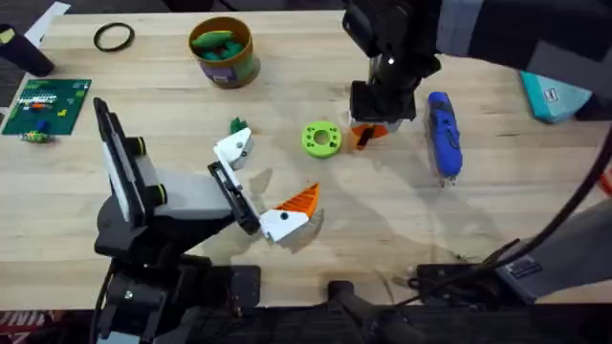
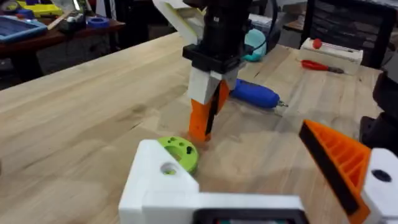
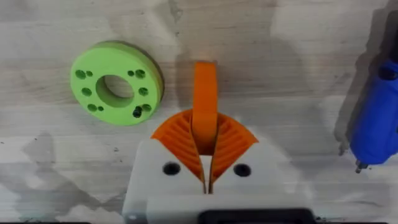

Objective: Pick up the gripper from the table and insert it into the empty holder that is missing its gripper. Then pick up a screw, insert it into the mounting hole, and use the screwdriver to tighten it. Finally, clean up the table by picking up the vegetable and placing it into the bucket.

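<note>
Wooden table (image 1: 298, 185), green disc (image 3: 117, 82) beside pinched gripper (image 3: 204, 99)

A lab workbench: wooden table (image 1: 287, 57), green circuit board (image 1: 46, 103), cluttered benches behind.

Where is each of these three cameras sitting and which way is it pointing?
Overhead: fixed above the arm bases, looking down and forward over the wooden table; shows the left gripper and the right gripper.
Left wrist: on the left arm, looking across the table at the right gripper; its own white empty holder in the foreground.
Right wrist: looking straight down between its orange ribbed pads, shut on the small orange ribbed fingertip.
Shared: the lime-green ring-shaped disc and blue pen-shaped screwdriver.
</note>
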